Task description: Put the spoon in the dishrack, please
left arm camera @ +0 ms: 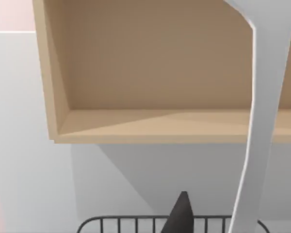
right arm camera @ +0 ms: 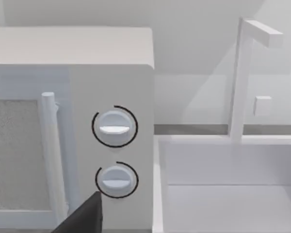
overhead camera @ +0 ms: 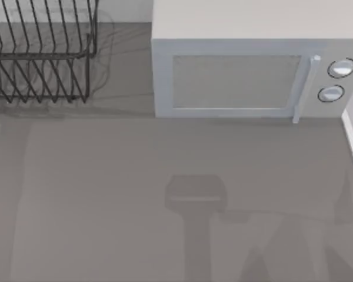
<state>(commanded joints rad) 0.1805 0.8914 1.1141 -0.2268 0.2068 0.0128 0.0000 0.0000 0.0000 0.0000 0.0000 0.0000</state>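
Spoon (left arm camera: 262, 136) in left claw (left arm camera: 180, 216), above dishrack (left arm camera: 136, 224).

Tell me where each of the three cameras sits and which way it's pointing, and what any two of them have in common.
Top view: above the table, looking down on the dishrack at the left and the microwave at the right; arm shadows fall on the table.
Left wrist view: faces a wooden wall cabinet above the dishrack's rim; a dark fingertip and the white spoon show.
Right wrist view: faces the microwave's two knobs and a sink beside it; a dark fingertip shows.
Shared: top and right wrist views both show the microwave.
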